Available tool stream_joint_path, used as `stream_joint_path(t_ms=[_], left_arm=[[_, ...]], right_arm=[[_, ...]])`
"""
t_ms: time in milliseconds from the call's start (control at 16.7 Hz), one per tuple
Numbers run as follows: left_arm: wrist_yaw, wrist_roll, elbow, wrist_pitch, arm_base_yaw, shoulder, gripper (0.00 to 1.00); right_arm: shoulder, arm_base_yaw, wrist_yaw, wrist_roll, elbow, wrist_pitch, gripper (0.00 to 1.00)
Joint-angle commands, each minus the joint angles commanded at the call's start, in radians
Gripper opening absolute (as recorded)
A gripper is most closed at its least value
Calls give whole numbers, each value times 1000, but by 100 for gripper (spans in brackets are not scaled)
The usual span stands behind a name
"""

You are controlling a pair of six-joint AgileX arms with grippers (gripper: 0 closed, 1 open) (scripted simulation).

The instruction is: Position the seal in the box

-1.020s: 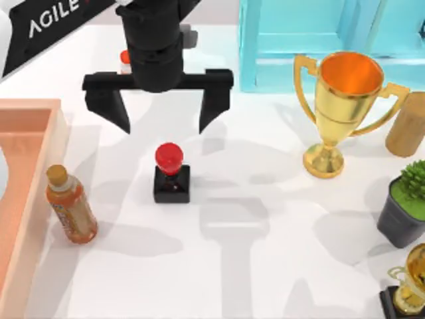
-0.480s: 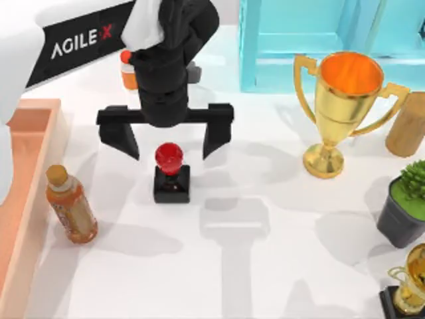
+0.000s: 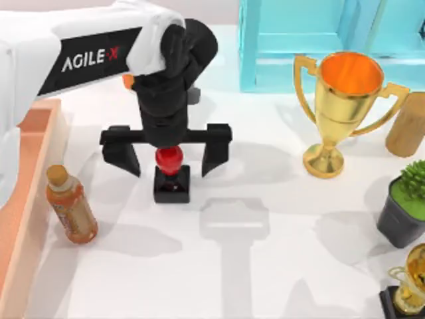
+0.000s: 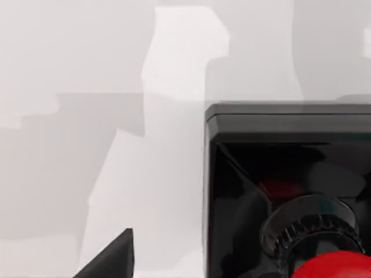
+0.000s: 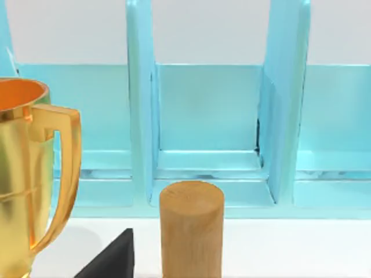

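The left hand (image 3: 170, 154) hangs directly over the seal (image 3: 171, 174), fingers spread wide, one to each side of the red knob and neither touching it; it holds nothing. The seal stands upright on the white worktop (image 3: 279, 252), left of centre, well apart from the box (image 3: 30, 199) at the left edge. In the left wrist view the seal's black block (image 4: 290, 191) is seen close up, with one dark fingertip (image 4: 110, 258) beside it; how high the fingers sit above the block is hard to judge. An orange bottle (image 3: 70, 206) stands upright between seal and box. The right wrist view faces a wooden cylinder (image 5: 191, 229), a gold trophy (image 5: 29, 174) and the blue cabinet (image 5: 208, 116).
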Motion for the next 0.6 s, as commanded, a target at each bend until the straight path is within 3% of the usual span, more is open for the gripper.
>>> stream_joint_path(t_ms=[600], left_arm=[[0,0,0,0,0,0,25]], right_arm=[[0,0,0,0,0,0,100]])
